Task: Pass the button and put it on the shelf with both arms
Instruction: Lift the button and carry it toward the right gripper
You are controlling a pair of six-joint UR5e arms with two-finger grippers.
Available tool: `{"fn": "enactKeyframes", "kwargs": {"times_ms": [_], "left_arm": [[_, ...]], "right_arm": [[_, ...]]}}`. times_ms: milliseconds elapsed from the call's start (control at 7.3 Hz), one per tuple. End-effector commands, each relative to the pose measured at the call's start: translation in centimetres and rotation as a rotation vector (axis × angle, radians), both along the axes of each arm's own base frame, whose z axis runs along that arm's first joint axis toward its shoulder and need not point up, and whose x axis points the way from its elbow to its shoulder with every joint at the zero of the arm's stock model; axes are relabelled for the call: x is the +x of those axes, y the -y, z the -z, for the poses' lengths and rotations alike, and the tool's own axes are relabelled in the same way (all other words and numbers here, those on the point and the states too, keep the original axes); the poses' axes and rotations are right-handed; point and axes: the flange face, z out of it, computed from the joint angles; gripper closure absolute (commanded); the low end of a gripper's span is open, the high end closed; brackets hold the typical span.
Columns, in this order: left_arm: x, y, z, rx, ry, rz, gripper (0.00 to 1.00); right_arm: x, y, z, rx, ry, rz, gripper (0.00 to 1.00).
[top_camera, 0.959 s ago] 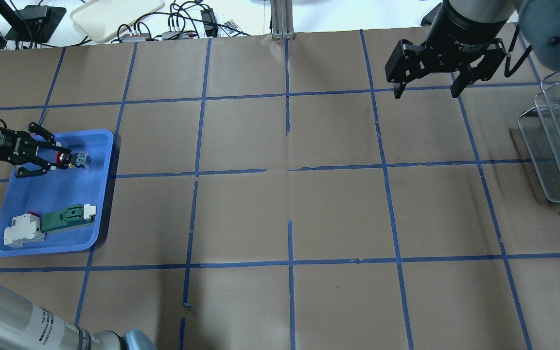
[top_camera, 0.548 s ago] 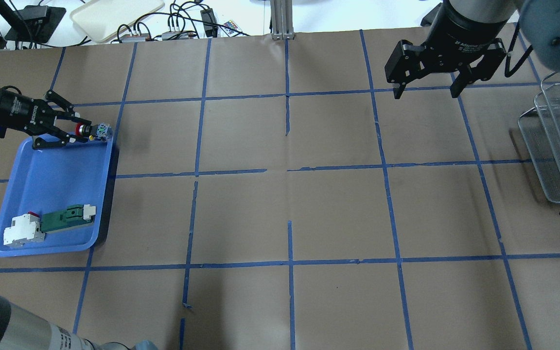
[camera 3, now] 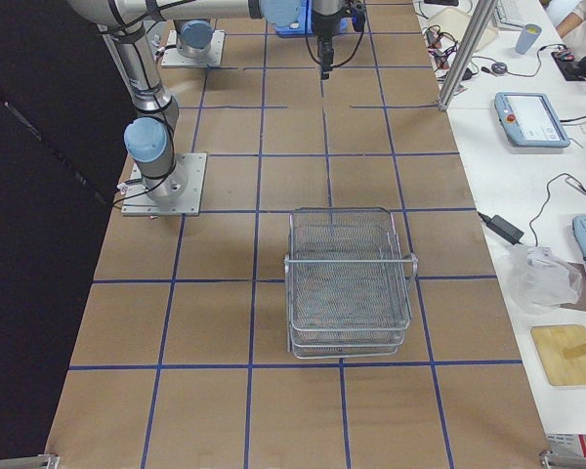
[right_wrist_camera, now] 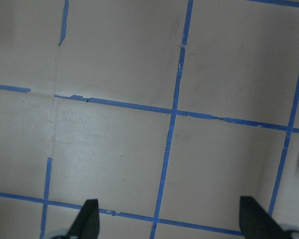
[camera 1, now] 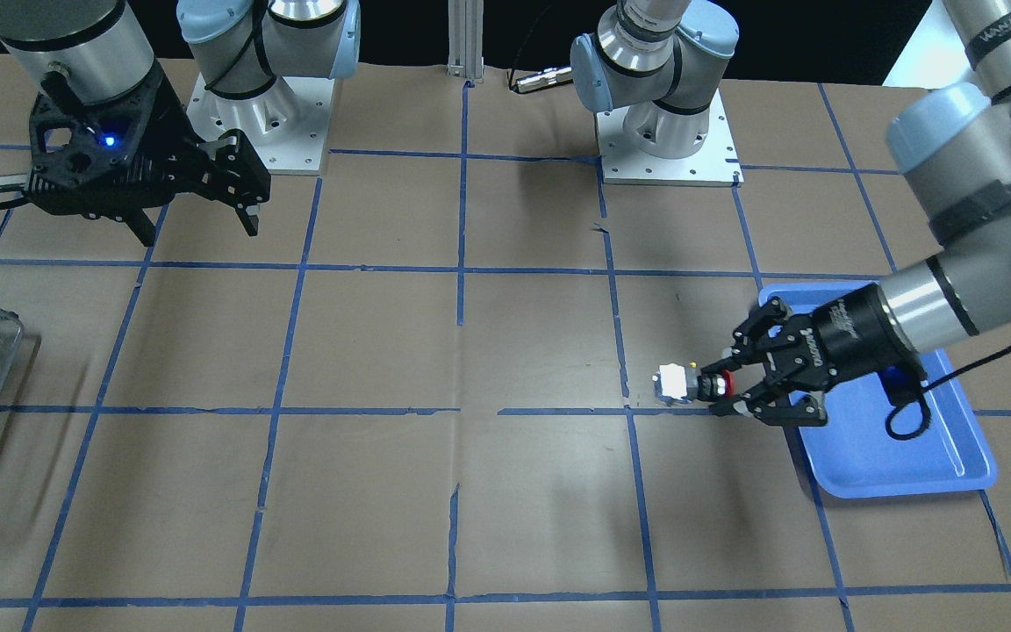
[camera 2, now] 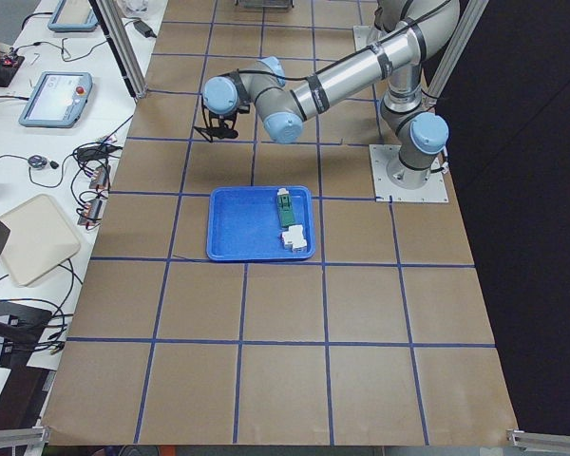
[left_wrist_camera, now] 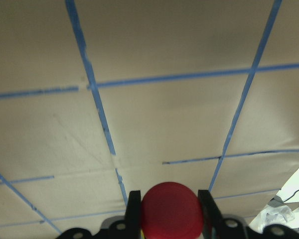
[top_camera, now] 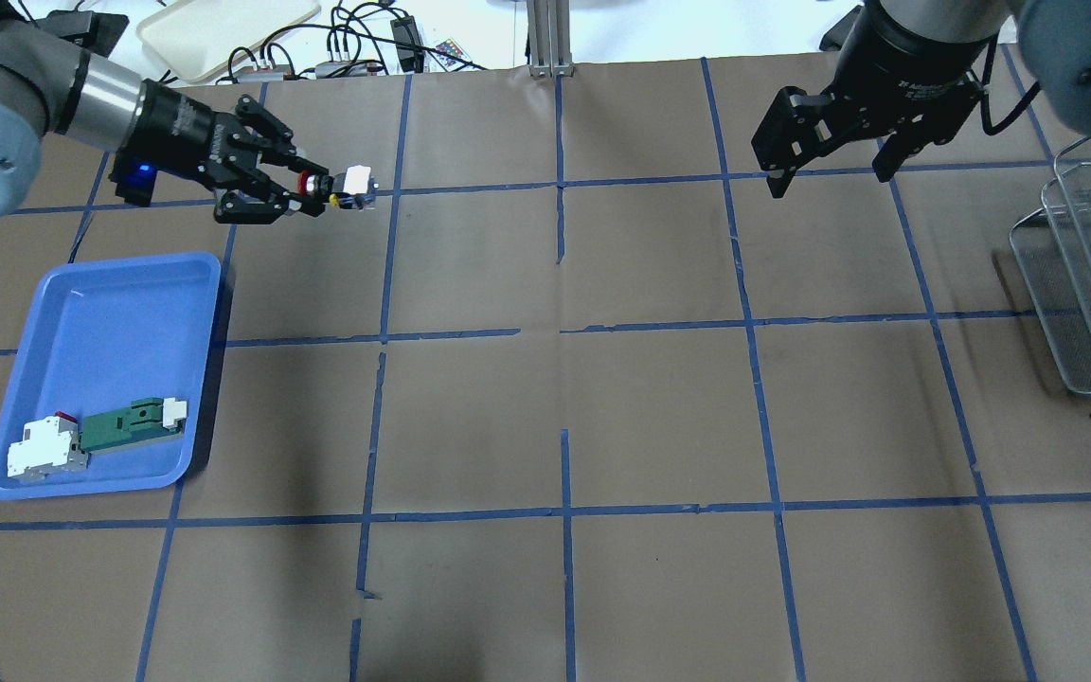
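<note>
Sideways, the button sticks out from the clamping left gripper.

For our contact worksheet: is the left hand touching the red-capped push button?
Touching: left wrist view shows the left hand clamping the red-capped push button.

The left arm and right arm are silver-grey tubes with light-blue joint caps, on square, screw-dotted silver base plates. The left claw and right claw are black, skeletal, with white lettering, seemingly a maker's name. A black cable loops off the left wrist.
</note>
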Motion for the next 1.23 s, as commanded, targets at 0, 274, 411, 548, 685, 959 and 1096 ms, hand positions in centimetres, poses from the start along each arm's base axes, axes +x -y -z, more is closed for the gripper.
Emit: {"fn": "enactKeyframes", "kwargs": {"times_ms": [0, 274, 411, 548, 685, 959, 1096], "left_arm": [[-9.3, -2.3, -3.0, 0.053, -0.043, 0.023, 1.00], [-15.7, -3.5, -4.1, 0.055, -0.037, 0.023, 1.00], [-18.6, -4.1, -4.7, 0.057, -0.039, 0.002, 1.00], [-21.0, -4.8, -4.6, 0.051, -0.041, 0.011, 1.00], [-22.5, -5.5, -4.2, 0.047, -0.045, 0.010, 1.00], [-25.0, -6.7, -4.6, 0.003, -0.074, -0.040, 1.00], [-25.6, -6.7, -4.4, 0.010, -0.076, -0.049, 1.00]], "right_arm": [[0.1, 0.0, 0.0, -0.016, 0.015, -0.258, 0.00], [0.4, 0.2, 0.1, -0.057, 0.087, -0.544, 0.00], [-0.5, 0.5, 0.0, -0.083, 0.114, -0.667, 0.00], [-1.1, 0.5, -0.2, -0.098, 0.114, -0.771, 0.00], [-0.6, 0.6, -0.5, -0.148, 0.147, -0.931, 0.00], [0.4, 0.3, -0.6, -0.228, 0.185, -1.216, 0.00], [0.6, 0.4, -0.6, -0.272, 0.200, -1.343, 0.00]]}}
